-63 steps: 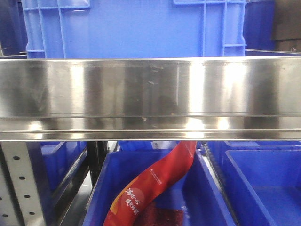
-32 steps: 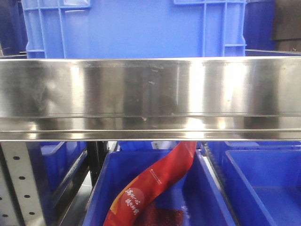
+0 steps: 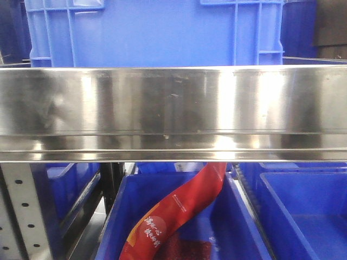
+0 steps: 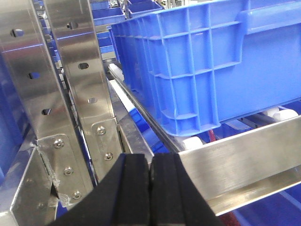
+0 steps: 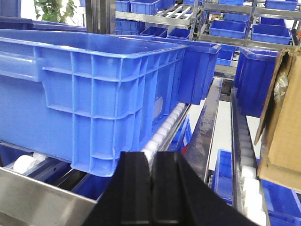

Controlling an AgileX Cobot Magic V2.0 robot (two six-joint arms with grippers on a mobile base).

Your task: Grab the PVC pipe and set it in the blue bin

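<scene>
**Shelving and clutter around the rack**

A stainless steel rail (image 3: pixel 173 114) spans the front view; a red printed bag (image 3: pixel 173 216) slants below it; perforated steel uprights (image 4: pixel 77 89) stand bolted at the rack's left; white rollers (image 5: pixel 162 134) line the shelf track; a cardboard box (image 5: pixel 282 117) sits at the right edge.

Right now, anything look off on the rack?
One oddity: a red printed bag hangs down from behind the steel rail into the lower bin, draped rather than lying flat. No PVC pipe shows in any view. Both pincers, left and right, are shut and empty.
</scene>
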